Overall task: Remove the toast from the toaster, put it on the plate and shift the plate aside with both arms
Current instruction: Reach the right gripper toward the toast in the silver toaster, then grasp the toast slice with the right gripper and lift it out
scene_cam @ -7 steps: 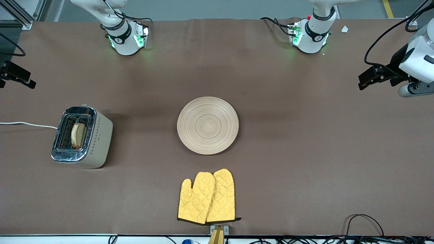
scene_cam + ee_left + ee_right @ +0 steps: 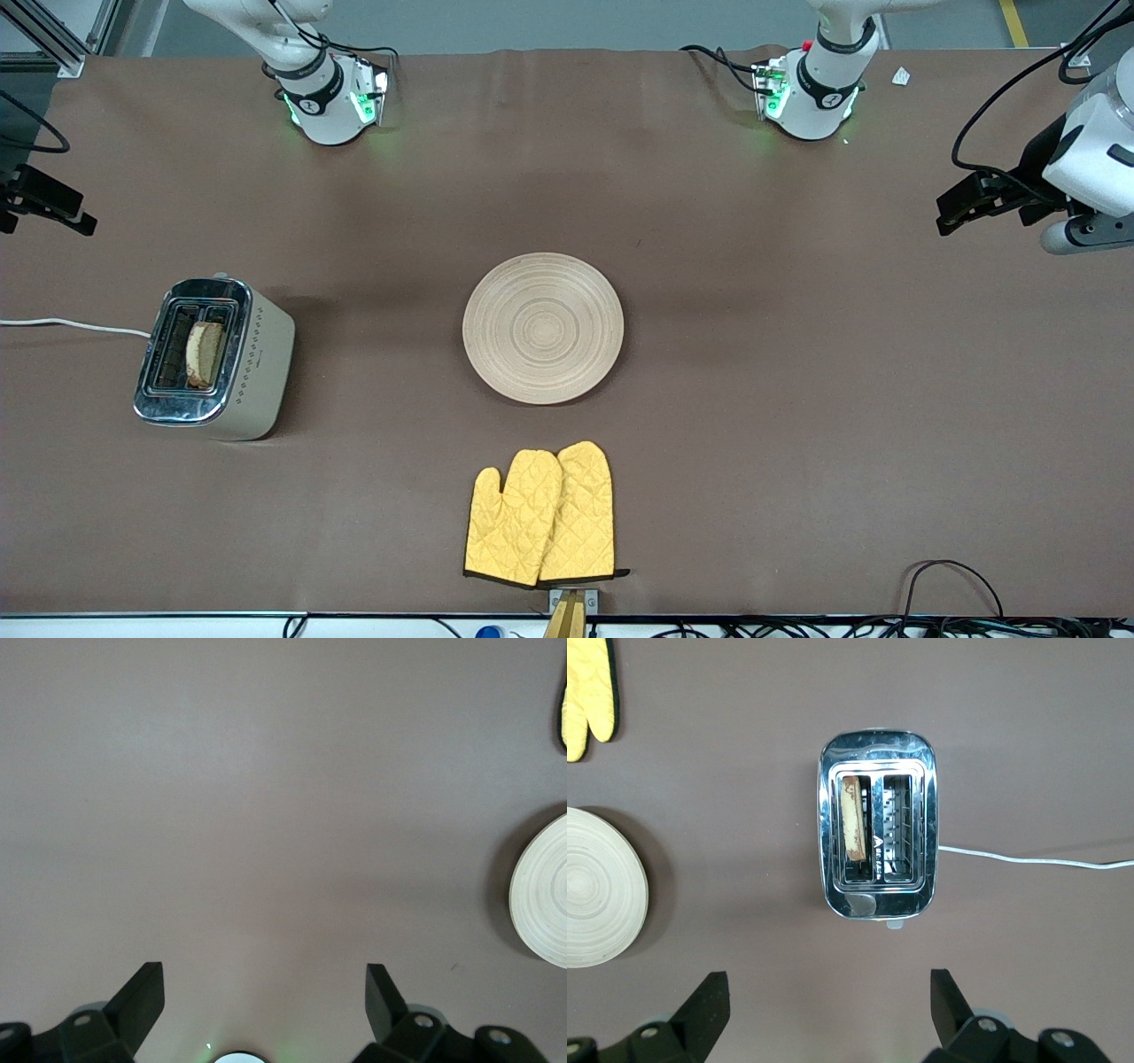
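Note:
The toast point(image 2: 205, 354) stands upright in one slot of the chrome toaster point(image 2: 257, 363) toward the right arm's end of the table. It also shows in the right wrist view point(image 2: 853, 819). The plate point(image 2: 542, 328) lies bare at the table's middle. Its edge shows in the left wrist view point(image 2: 545, 904) and the right wrist view point(image 2: 594, 890). My right gripper point(image 2: 829, 992) is open and empty, high over bare table beside the toaster point(image 2: 877, 904); it also shows in the front view point(image 2: 53, 208). My left gripper point(image 2: 263, 992) is open and empty, high over bare table at the left arm's end point(image 2: 952, 213).
Two yellow quilted oven mitts point(image 2: 540, 514) lie nearer to the front camera than the plate. The toaster's white cord point(image 2: 71, 325) runs off the table's end. Black cables point(image 2: 948, 585) lie at the front edge.
Both grippers have stayed practically in place. The toast, toaster, plate and mitts have not moved.

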Robot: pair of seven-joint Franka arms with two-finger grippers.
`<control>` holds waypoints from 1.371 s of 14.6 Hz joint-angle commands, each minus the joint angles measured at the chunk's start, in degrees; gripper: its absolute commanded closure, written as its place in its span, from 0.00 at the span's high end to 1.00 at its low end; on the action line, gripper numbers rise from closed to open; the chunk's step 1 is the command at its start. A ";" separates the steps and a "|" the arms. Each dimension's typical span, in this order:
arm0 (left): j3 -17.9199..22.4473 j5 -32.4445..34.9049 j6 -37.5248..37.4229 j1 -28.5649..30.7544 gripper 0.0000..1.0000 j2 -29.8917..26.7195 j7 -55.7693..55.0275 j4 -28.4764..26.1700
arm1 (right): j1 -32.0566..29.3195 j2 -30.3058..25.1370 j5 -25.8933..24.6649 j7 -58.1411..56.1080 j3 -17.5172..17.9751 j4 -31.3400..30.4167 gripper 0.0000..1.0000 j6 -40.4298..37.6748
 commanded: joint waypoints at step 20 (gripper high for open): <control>-0.05 -0.50 -0.97 0.34 1.00 0.32 0.42 0.53 | -0.90 25.76 -0.02 -0.06 1.08 -0.56 0.15 10.16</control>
